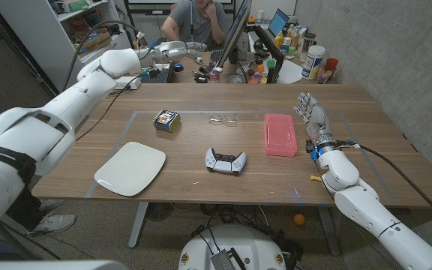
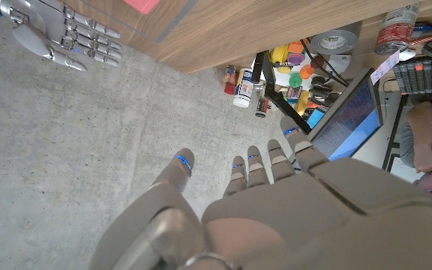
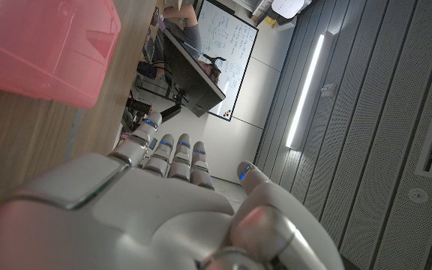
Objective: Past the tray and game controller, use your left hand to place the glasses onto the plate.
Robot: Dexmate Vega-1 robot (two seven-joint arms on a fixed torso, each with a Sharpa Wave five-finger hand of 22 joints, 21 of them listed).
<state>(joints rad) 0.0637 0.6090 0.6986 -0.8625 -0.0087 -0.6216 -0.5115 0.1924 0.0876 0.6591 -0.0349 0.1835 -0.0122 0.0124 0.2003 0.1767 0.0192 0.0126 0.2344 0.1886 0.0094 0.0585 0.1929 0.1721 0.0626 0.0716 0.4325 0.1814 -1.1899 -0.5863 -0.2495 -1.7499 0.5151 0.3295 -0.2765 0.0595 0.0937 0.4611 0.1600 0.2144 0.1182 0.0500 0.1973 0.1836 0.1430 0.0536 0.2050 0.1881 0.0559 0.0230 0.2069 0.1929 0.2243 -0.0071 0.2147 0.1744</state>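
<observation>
- The glasses [image 1: 223, 119] are seen lying on the wooden table [image 1: 186, 142], in the far middle, between a small printed box [image 1: 166, 120] and the pink tray [image 1: 280, 134].
- The white plate [image 1: 130, 168] is pictured near the front left edge with nothing on it, well apart from the glasses.
- The pink tray is shown lying lengthwise on the right; whether anything is inside cannot be told from the head view.
- The white game controller [image 1: 225, 160] is seen in front of the glasses, between the plate and the tray.
- The left hand [image 1: 172, 50] is held raised beyond the table's far left corner; in the left wrist view its fingers [image 2: 255, 166] are seen extended, with nothing held.
- The right hand [image 1: 313, 117] is shown at the table's right side beside the tray, fingers straight and spread, with nothing in it.
- A person [image 1: 198, 19] is seated at a cluttered desk behind the table.
</observation>
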